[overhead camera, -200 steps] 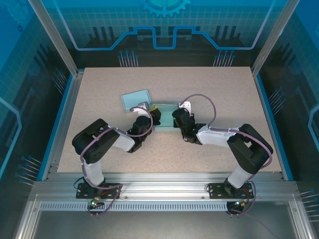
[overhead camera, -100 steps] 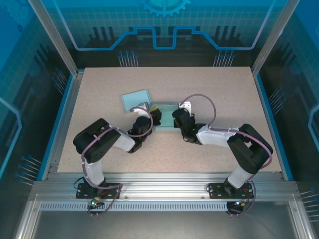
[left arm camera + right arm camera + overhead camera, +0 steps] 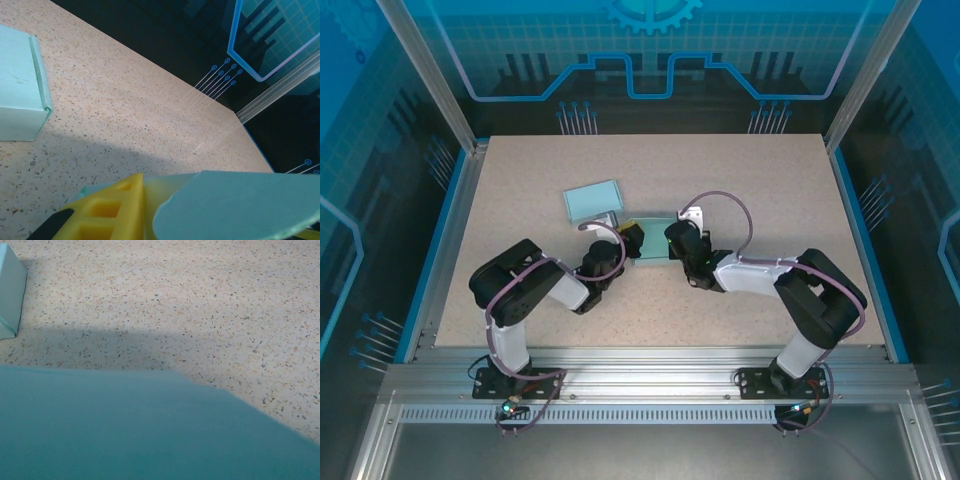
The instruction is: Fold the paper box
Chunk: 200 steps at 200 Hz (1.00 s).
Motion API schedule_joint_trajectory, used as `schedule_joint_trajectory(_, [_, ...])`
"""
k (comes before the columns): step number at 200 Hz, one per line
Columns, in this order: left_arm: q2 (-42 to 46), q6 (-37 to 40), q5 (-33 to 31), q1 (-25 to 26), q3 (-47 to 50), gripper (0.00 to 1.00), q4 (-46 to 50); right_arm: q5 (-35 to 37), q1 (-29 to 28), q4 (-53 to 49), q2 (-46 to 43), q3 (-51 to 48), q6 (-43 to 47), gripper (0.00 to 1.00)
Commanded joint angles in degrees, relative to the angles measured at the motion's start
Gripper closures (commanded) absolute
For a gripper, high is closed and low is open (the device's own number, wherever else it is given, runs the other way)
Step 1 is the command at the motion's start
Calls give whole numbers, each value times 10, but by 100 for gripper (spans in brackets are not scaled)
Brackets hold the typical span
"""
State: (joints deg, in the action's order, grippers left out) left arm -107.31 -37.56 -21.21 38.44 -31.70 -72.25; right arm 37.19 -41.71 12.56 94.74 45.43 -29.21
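The paper box (image 3: 651, 248) is a teal sheet, partly folded, held up above mid-table between both grippers. My left gripper (image 3: 633, 240) is at its left edge. In the left wrist view a yellow finger (image 3: 107, 212) presses against a pale wall of the paper box, and a teal flap (image 3: 235, 207) covers the other finger; the jaws are partly open. My right gripper (image 3: 670, 238) is at the box's right edge, shut. In the right wrist view the teal paper (image 3: 125, 425) stands close over the jaws and hides the fingers.
A second, light blue folded box (image 3: 592, 200) lies just behind the left gripper; it shows at the left in both wrist views (image 3: 17, 90) (image 3: 9, 290). Speckled tabletop (image 3: 770, 180) spreads to the right and back, bounded by blue edge rails.
The left gripper has crept slightly toward the right gripper, and the visible strip of teal paper between them has narrowed. The right arm has barely moved.
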Motion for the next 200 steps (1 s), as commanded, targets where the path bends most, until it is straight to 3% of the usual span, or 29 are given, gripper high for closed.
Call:
schedule_joint_trajectory(1, [-32,-16,151,44,25,76,120,-162,-56,-14,24,-21,8,100])
schedule_joint_trajectory(112, [3,-35,203,42,-23,77,119,-159,-56,-17,11,-21,21,100])
schedule_joint_trajectory(200, [-50,-92,235,43,-60,75,58,-167,-56,-9,31,-17,18,100])
